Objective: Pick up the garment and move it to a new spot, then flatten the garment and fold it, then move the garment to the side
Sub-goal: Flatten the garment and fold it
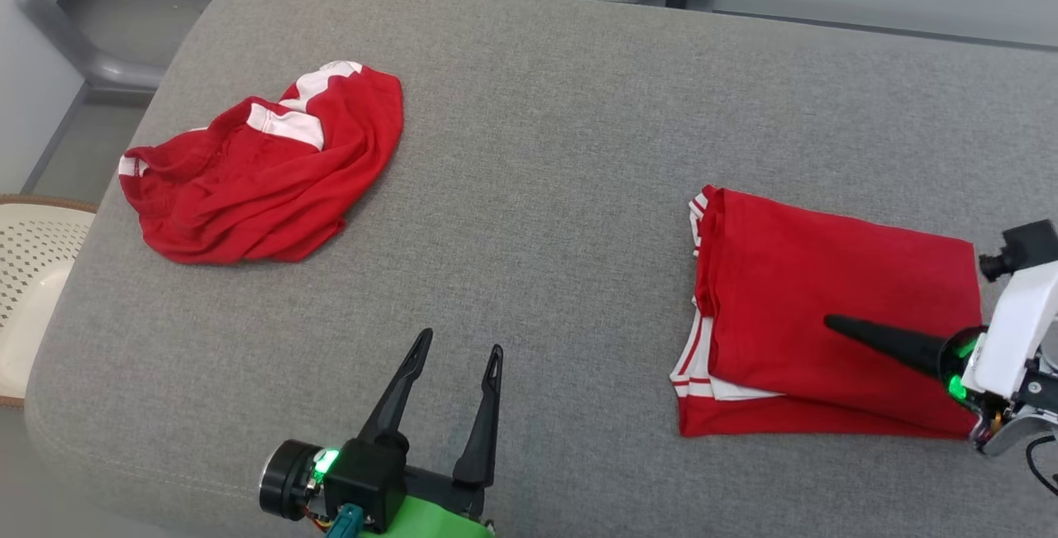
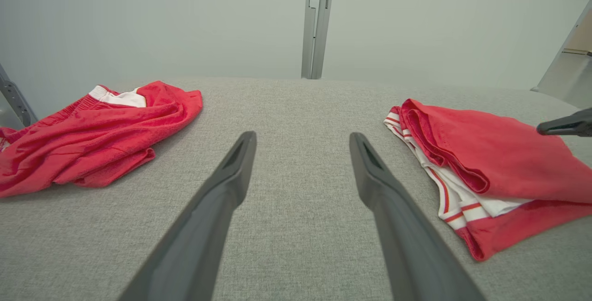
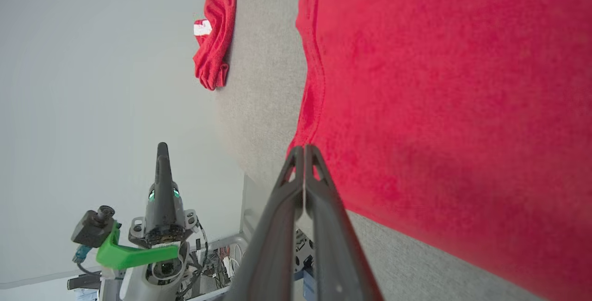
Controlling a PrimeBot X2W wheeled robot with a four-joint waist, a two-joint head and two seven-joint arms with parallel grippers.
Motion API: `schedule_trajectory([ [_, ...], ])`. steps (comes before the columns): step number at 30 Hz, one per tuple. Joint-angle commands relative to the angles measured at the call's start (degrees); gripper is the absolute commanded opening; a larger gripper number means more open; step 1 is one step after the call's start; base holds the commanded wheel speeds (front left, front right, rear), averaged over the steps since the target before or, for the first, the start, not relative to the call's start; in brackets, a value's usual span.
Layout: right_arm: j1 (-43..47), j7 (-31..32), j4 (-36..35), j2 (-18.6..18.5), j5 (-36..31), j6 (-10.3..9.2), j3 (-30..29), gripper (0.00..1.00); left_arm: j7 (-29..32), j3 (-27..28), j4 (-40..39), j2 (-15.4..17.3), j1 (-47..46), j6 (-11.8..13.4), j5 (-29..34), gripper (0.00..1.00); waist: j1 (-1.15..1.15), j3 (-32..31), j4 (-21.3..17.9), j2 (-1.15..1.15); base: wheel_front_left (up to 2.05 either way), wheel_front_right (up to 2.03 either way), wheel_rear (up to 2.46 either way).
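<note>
Now: folded red garment [image 1: 835, 307] lies flat at the right end of the grey pad [image 1: 545, 191], white-striped edges showing. Right gripper [image 1: 831, 323] is over its top layer, fingers pressed together, no cloth between them. Left gripper [image 1: 460, 341] is above the pad's near edge, fingers spread wide, empty. Crumpled red garment [image 1: 264, 174] sits at the pad's left end.
</note>
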Motion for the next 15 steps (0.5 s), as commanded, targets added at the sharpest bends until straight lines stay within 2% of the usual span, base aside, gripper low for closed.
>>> schedule_trajectory([
  [1, 0.6, -2.2, -1.3, -0.1, -1.1, 0.01, -1.1, 0.0, -0.2, 0.2, 0.3, 0.1, -0.3, -0.2, 0.1, 1.0, 0.0, -0.3, -0.2, 0.0, 0.0, 0.0, 0.0],
  [4, 0.3, -8.7, -4.2, 0.6, -5.4, 0.01, -2.8, 0.0, -0.2, 0.5, 0.1, 0.1, -0.4, -0.2, -0.1, 1.0, 0.0, -0.7, -0.2, 0.0, 0.0, 0.0, 0.0],
  [5, 0.4, -11.9, -4.6, 1.3, -7.4, 0.01, -3.1, 0.29, -0.2, 0.9, -0.1, 0.1, -0.2, 0.0, -0.3, 1.0, 0.0, -1.0, -0.4, 0.0, 0.0, 0.0, 0.0],
  [6, 0.5, -14.3, -5.3, 1.9, -9.2, 0.01, -2.8, 0.41, -0.2, 1.2, -0.2, 0.1, 0.0, 0.2, -0.6, 1.0, 0.0, -1.2, -0.6, 0.0, 0.0, 0.0, 0.0],
  [7, 0.3, -17.7, -6.2, 1.9, -12.7, 0.01, -2.1, 1.0, -0.2, 1.8, -0.4, 0.1, 0.3, 0.4, -1.1, 1.0, 0.0, -1.4, -1.1, 0.0, 0.0, 0.0, 0.0],
  [10, 0.3, -27.1, -5.6, 2.8, -20.4, 0.01, 1.6, 1.0, -0.2, 3.4, -0.6, 0.1, 0.9, 0.2, -2.1, 1.0, 0.0, -2.0, -2.5, 0.0, 0.0, 0.0, 0.0],
  [15, -1.2, -46.3, 0.8, 4.8, -32.5, 0.01, 9.0, 1.0, -0.2, 6.5, -0.8, 0.1, 2.1, 0.2, -3.4, 1.0, 0.0, -3.7, -6.0, 0.0, 0.0, 0.0, 0.0],
])
